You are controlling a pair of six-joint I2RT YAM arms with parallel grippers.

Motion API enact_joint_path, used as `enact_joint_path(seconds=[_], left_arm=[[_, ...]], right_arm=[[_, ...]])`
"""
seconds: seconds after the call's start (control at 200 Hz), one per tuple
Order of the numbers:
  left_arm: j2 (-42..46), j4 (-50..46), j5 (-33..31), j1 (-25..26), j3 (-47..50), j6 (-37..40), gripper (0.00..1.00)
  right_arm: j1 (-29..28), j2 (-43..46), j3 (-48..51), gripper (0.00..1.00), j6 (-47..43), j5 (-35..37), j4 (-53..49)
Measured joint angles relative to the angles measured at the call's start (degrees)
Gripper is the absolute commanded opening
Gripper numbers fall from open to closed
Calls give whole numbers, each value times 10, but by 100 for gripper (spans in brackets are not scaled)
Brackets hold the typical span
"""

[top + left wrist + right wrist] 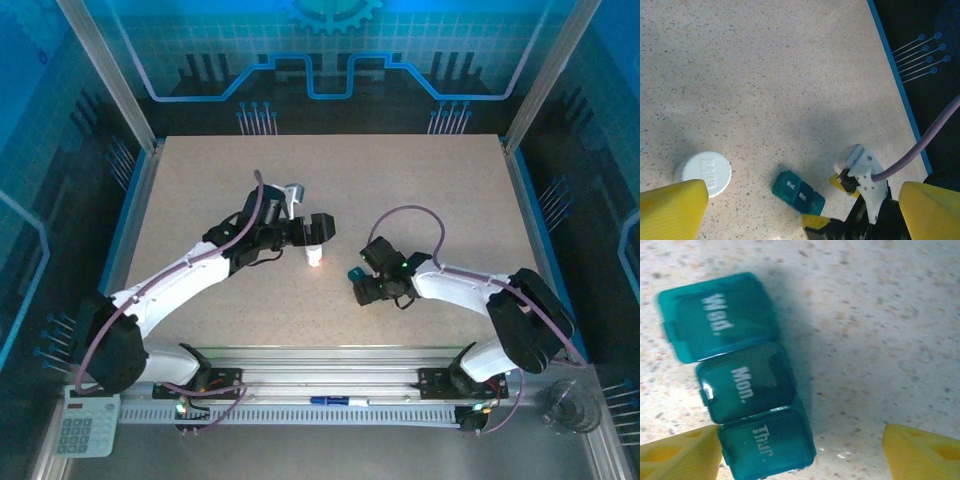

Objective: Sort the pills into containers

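The pill box point(354, 273) lies flat on the speckled table point(200, 190), about midway between the left and right edges and somewhat nearer the near edge than the far one. It is a small teal strip, and the right wrist view shows three of its lids, all shut, reading "Wed.", "Mon." and "Thur". The right gripper point(360, 283) is down at the "Thur" end with its yellow fingers point(680, 455) spread apart. One finger is just beside that end compartment, perhaps touching it, and the other stands well clear across bare table, so nothing is clamped. The left gripper point(315, 232) hangs just to the left of the box, over the middle of the table, its jaws as wide as they go and empty. Below it a small white bottle with a round white cap point(705, 172) stands on the table, near the pill box but apart from it. Past the table's near left corner lies a calculator point(85, 421).
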State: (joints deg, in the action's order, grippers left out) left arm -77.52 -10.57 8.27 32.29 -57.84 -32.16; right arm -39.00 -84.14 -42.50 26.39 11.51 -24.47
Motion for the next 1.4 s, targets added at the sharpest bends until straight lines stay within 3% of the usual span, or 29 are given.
enact_joint_path(seconds=[0.28,0.62,0.82,1.061,1.401], left_arm=[[-23,-38,-7,0,-35,43,99],[-94,-124,-55,30,-130,157,99],[-149,-163,-115,84,-166,235,99],[-194,-177,-195,143,-172,325,99],[-236,-172,-244,184,-174,407,99]], right_arm=[[69,16,0,83,20,-22,-17],[111,120,0,85,28,-74,-23],[150,104,1,85,36,-90,-15],[156,54,1,84,37,-112,2],[162,28,27,84,46,-118,30]])
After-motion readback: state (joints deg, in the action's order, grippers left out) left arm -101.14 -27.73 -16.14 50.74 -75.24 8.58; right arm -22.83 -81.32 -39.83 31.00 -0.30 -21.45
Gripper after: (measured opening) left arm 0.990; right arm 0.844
